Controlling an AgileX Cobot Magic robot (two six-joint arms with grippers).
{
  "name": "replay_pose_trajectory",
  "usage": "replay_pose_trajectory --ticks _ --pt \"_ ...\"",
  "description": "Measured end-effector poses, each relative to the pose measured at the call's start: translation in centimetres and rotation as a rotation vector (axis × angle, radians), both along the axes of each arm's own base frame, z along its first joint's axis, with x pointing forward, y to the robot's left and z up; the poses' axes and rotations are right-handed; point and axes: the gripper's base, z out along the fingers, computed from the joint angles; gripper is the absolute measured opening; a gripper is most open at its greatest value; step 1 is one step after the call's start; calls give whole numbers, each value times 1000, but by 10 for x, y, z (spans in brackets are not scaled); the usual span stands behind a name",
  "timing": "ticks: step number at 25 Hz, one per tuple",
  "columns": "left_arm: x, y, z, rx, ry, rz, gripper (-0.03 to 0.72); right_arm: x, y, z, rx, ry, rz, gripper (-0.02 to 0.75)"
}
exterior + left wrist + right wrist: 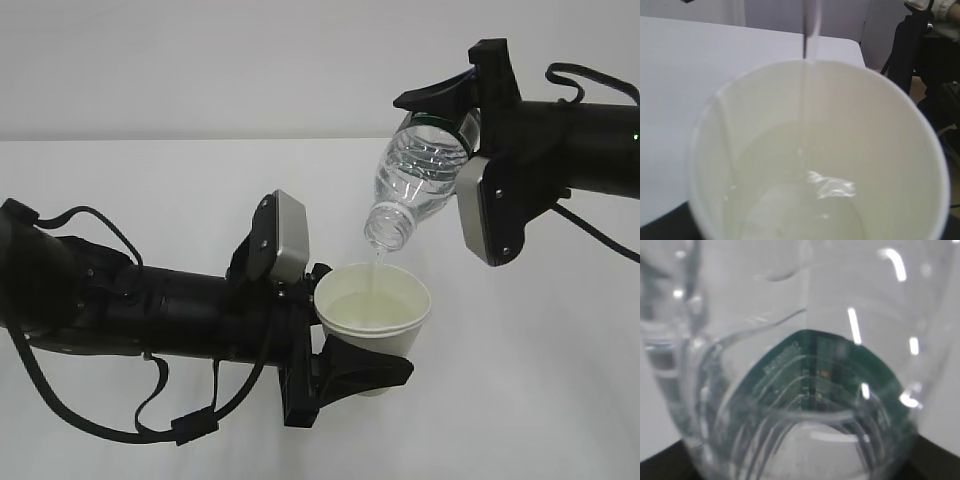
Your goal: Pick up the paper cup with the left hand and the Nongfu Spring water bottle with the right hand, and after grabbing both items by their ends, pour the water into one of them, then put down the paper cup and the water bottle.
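A smooth white table (520, 400) is seen beneath a pale wall. On the left, the tapered paper cup (374, 318) is clamped upright, off the table, between the matte black fingers of the left hand (345, 355), beside its grey-silver plate. Inside the cup's cream wall, a pool of clear water (800, 200) is seen, met by a thin stream (377, 260). On the right, the ribbed, clear Nongfu Spring water bottle (415, 175) is gripped at its green-labelled base by the right hand (455, 125) and tilted mouth-down just above the cup's rolled rim.

A white table (560, 380) stands before a plain pale wall (200, 60).
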Motion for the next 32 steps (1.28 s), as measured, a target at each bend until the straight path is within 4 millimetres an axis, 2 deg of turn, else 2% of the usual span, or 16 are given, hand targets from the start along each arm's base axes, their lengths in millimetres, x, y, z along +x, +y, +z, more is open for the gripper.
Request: replay_pose_trajectory --ticks 32 --pt "0 0 0 0 0 0 473 0 0 0 -16 -17 7 491"
